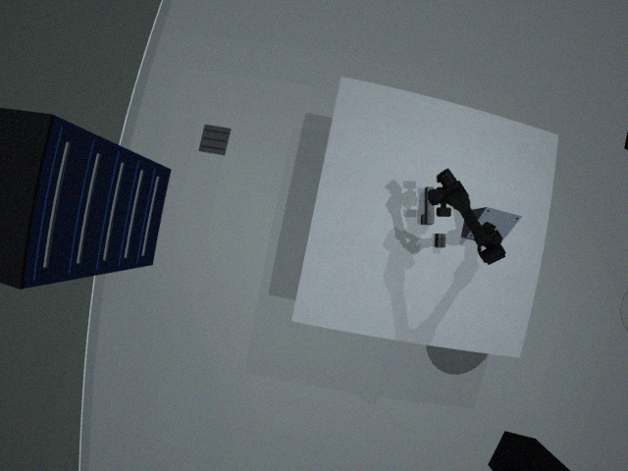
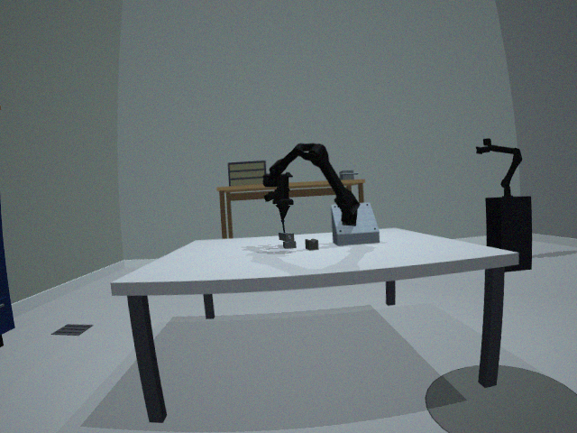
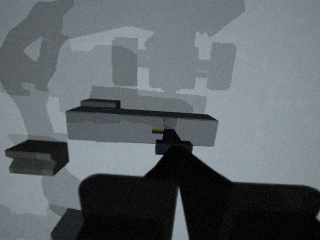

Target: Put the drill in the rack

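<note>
A long grey block point(image 1: 430, 206) point(image 2: 289, 244) point(image 3: 142, 131) lies on the white table, with a dark raised piece point(image 3: 100, 104) at one end of its far side. My gripper point(image 2: 284, 231) point(image 3: 175, 150) is shut with nothing seen between its fingers. It points straight down at the block, its tips over or at the block's top; contact cannot be told. A small yellow part point(image 3: 157, 130) shows beside the tips; whether it belongs to the key or the drill is unclear. The drill cannot be made out. A small notched dark block point(image 1: 440, 239) point(image 2: 311, 244) point(image 3: 37, 159), apparently the rack, stands apart from the long block.
A sloped pale-blue box point(image 1: 501, 221) point(image 2: 356, 238) stands behind and to the side, near the arm's base. The white table point(image 1: 349, 284) point(image 2: 205, 270) bears everything. A wooden bench point(image 2: 297, 184), a blue cabinet point(image 1: 101, 213) and a second arm on a black pedestal point(image 2: 508, 228) stand away from it.
</note>
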Controlling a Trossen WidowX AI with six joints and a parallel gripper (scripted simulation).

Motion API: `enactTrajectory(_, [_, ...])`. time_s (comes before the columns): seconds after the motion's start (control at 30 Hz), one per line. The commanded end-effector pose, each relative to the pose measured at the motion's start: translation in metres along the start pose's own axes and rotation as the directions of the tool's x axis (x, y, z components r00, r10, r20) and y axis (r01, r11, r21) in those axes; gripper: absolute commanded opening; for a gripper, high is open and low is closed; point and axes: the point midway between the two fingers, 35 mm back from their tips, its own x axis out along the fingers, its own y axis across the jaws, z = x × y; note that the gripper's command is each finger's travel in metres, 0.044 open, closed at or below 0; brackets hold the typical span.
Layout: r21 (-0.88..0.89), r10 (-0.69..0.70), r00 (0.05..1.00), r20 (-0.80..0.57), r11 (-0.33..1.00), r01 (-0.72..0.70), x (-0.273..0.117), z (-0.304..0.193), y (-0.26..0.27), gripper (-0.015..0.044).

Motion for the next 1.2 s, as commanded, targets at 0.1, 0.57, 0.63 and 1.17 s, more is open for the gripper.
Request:
enactTrajectory(0.1, [0.009,0.027,0.999,-0.042,1.0,-0.027,0.0206,-0.007,0.0029,0.0])
enactTrajectory(0.57, [0.009,0.028,0.999,-0.042,1.0,-0.027,0.0252,-0.0072,0.0037,0.0])
enactTrajectory(0.63, [0.009,0.028,0.999,-0.042,1.0,-0.027,0.0259,-0.0072,0.0038,0.0])
enactTrajectory(1.17, [0.009,0.028,0.999,-0.042,1.0,-0.028,0.0286,-0.006,0.0047,0.0])
